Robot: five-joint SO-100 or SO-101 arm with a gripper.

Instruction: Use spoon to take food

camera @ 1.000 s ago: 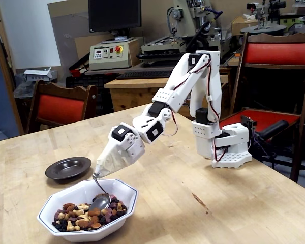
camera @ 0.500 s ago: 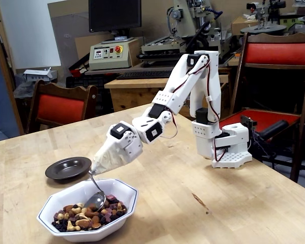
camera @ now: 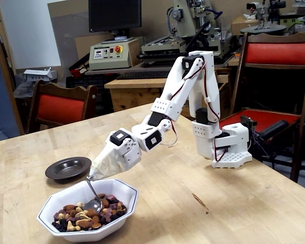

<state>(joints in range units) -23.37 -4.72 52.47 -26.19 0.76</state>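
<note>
Low in the frame's left, I have the spoon strapped to the gripper, tilted so its bowl digs into the food [camera: 86,214]. The white bowl [camera: 123,192] keeps the mix heaped for scooping.

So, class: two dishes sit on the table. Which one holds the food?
The white octagonal bowl nearest the camera holds the nuts and dried fruit, with the spoon dipping into it. The small dark saucer behind it looks empty.

Showing white arm [camera: 183,96], silver spoon [camera: 93,202], white bowl [camera: 123,193] w/ brown, pale & dark purple food [camera: 84,213]. Sitting nearby: dark brown dish [camera: 68,168], tan wood table [camera: 203,198].
</note>
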